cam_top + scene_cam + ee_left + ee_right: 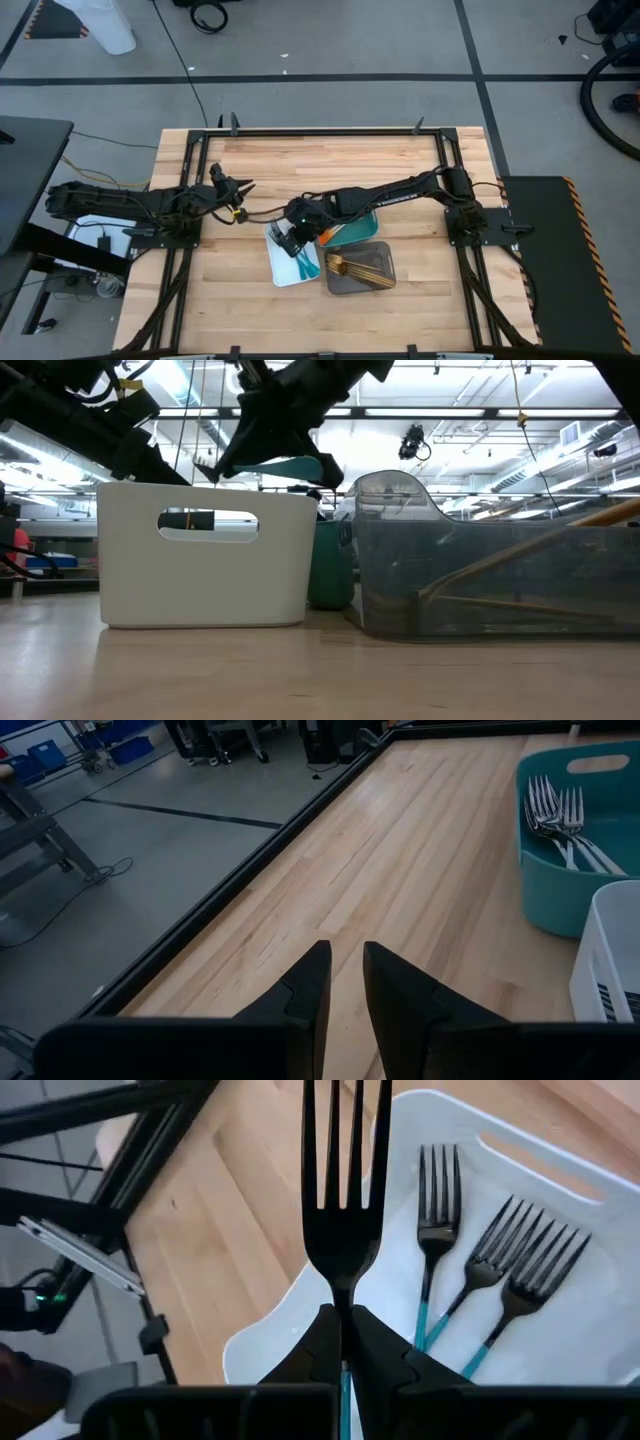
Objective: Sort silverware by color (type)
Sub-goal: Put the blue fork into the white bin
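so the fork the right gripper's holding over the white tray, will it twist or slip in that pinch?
Probably stiff: the fork juts straight from the right gripper. It may pivot, since it is pinched only at its thin neck. Released, it would likely land in the white tray.

Dark teal-handled fork [343, 1210] pinched in right claw [343, 1342], three teal-handled forks [480, 1270] lying below

A white tray [279, 262] sits at centre frame on the wooden table [250, 310], a teal tray [357, 229] to its upper right, a grey tray [381, 282] directly right
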